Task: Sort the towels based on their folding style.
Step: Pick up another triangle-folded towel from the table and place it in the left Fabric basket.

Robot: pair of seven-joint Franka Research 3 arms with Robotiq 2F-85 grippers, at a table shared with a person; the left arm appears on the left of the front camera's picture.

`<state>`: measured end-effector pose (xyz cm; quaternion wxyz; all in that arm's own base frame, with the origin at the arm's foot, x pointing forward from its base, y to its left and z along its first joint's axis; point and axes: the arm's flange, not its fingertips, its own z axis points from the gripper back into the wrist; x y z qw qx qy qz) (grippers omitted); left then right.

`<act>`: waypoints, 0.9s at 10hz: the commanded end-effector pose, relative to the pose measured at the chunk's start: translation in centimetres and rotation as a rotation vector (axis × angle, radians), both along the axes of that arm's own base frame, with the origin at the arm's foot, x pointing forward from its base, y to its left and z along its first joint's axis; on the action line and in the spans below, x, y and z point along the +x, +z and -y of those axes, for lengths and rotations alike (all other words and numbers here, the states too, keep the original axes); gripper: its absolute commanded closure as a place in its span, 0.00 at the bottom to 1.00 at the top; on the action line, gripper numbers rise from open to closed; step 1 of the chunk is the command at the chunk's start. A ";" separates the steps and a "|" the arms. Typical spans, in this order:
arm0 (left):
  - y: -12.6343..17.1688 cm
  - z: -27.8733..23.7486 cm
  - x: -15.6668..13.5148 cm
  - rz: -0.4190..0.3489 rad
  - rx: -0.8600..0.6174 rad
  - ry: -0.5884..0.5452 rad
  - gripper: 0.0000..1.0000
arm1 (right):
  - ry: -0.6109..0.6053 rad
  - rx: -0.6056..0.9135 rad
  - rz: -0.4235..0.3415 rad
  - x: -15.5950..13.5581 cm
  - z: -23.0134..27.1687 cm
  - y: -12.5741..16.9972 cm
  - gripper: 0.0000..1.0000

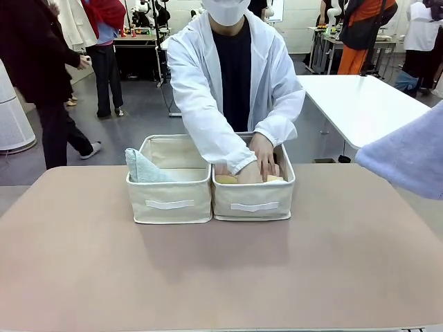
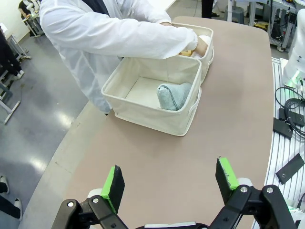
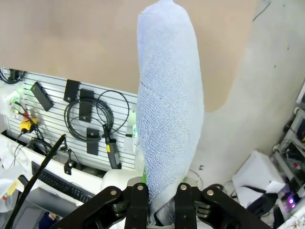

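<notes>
A periwinkle-blue towel (image 3: 171,109) in a cone-shaped fold stands up between my right gripper's (image 3: 161,202) fingers, which are shut on its lower end. In the front view the blue towel (image 1: 408,158) pokes in from the right edge, above the table. A pale mint towel (image 1: 142,168) leans in the left cream bin (image 1: 169,202). The person's hand (image 1: 261,158) presses into the right cream bin (image 1: 252,204), beside a yellow rolled towel (image 1: 226,179). My left gripper (image 2: 170,181) hovers open over the bare tabletop, short of the bin holding the mint towel (image 2: 174,95).
The two bins stand side by side at the far middle of the tan table (image 1: 208,277). The person in a white coat (image 1: 208,83) leans over them from the far edge. A white table (image 1: 360,104) stands behind on the right.
</notes>
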<state>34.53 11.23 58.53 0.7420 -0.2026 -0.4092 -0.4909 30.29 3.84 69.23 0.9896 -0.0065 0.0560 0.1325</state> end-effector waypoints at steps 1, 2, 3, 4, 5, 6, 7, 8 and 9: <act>-0.1 0.1 -0.1 0.004 -0.006 -0.005 0.00 | 0.042 0.000 0.004 1.4 -0.5 0.6 0.82; -0.1 0.1 -0.1 0.004 -0.006 -0.005 0.00 | 0.059 0.001 -0.002 2.1 -0.8 0.6 0.82; -0.1 0.1 -0.1 0.004 -0.006 -0.005 0.00 | 0.065 -0.016 -0.009 2.6 -0.9 0.4 0.82; -0.1 0.1 -0.1 0.004 -0.006 -0.005 0.00 | 0.087 -0.034 -0.044 2.8 -1.0 0.3 0.82; -0.1 0.1 -0.1 0.004 -0.006 -0.005 0.00 | 0.037 -0.003 -0.014 2.0 -1.0 0.0 0.82; -0.1 0.1 -0.1 0.004 -0.006 -0.005 0.00 | 0.037 -0.003 -0.014 2.0 -1.0 0.0 0.82; -0.1 0.1 -0.1 0.004 -0.006 -0.005 0.00 | 0.037 -0.003 -0.014 2.0 -1.0 0.0 0.82; -0.1 0.1 -0.1 0.004 -0.006 -0.005 0.00 | 0.037 -0.003 -0.014 2.0 -1.0 0.0 0.82; -0.1 0.1 -0.1 0.004 -0.006 -0.005 0.00 | 0.049 -0.004 -0.021 2.4 -1.1 0.0 0.82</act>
